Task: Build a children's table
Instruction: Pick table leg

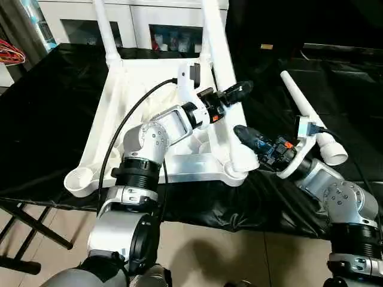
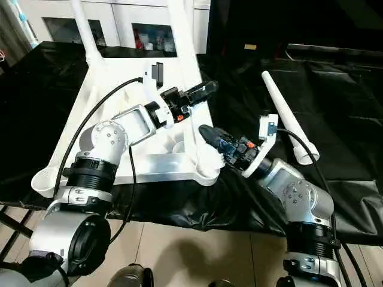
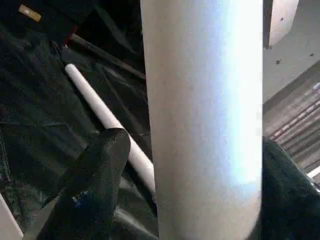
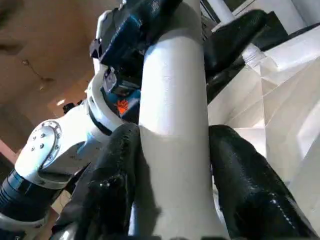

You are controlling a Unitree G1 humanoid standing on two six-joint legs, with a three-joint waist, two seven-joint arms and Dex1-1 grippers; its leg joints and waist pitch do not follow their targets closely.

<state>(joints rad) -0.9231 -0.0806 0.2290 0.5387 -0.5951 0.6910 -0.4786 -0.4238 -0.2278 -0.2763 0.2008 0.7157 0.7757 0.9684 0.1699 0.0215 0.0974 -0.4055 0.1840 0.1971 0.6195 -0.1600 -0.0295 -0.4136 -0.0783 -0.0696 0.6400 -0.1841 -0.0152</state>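
Black table (image 1: 54,119), both end effectors around leg (image 1: 222,66)

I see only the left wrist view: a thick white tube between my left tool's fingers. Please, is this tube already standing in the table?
Observer: No. The white tapered plastic tube leg is held tilted over the near right corner socket of the upturned white plastic tabletop.
Operator: Where is the right tool?
Observer: The right tool grips the same leg lower down, near the socket.
Operator: Is the near left corner free?
Observer: Yes, the near left round corner socket holds no leg.
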